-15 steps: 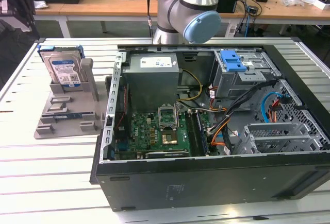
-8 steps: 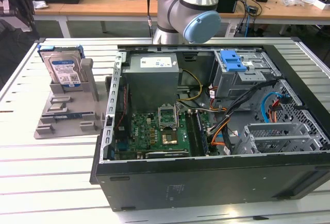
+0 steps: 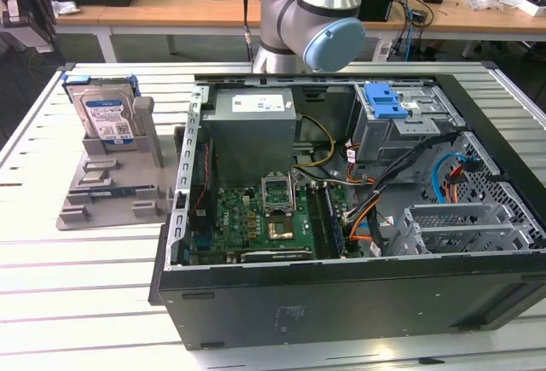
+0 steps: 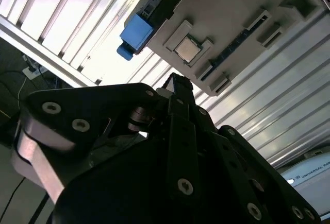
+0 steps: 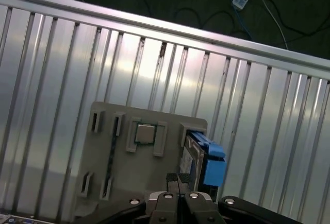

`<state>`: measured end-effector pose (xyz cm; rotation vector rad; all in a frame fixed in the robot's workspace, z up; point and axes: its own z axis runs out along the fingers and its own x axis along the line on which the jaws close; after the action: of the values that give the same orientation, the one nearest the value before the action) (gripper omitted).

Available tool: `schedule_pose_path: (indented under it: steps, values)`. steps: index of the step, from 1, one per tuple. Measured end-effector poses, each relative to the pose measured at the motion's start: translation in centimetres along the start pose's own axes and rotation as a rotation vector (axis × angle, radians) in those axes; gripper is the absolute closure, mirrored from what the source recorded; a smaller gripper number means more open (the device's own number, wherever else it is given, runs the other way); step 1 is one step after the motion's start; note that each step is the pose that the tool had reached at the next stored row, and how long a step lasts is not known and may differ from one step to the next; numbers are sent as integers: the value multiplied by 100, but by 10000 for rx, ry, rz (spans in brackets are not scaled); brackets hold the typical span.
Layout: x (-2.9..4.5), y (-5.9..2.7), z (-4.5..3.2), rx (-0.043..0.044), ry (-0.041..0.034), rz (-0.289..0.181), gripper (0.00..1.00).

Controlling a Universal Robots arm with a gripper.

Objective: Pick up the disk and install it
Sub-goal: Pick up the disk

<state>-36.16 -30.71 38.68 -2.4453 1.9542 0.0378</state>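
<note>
In the exterior view, one disk (image 3: pixel 107 115) is seen standing upright in one grey holder (image 3: pixel 85 209) on the table (image 3: pixel 85 303), at the exterior view's left. It is just beside one open computer case (image 3: pixel 341 294), not inside it. One arm (image 3: pixel 311 13) is seen at the far side, behind the case. By this, the task is judged to be at its start: the disk is not yet picked up and not yet installed, so both steps are left.

In the second wrist view, one gripper (image 4: pixel 178 80) is seen hanging over the table slats, near the holder (image 4: pixel 232 7) but apart from it. The blue carrier end of the disk (image 4: pixel 136 31) is seen at the holder's edge, and one processor chip (image 4: pixel 185 49) is seated in a pocket of the holder. Nothing is touched by the gripper.

In the first wrist view, the gripper (image 5: pixel 179 178) is found close to the holder (image 5: pixel 111 183), with the disk (image 5: pixel 209 165) just beside its tip. No contact is seen between them. The jaws are closed; it is judged that nothing is held in them, since the only disk is resting in the holder.
</note>
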Motion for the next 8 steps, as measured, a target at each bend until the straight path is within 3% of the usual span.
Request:
schedule_pose_path:
  steps: [4,5,8]
  values:
    - [0,0,0,-7,2,-268,89]
    - [0,0,0,-15,5,-598,89]
    - [0,0,0,-22,5,-846,89]
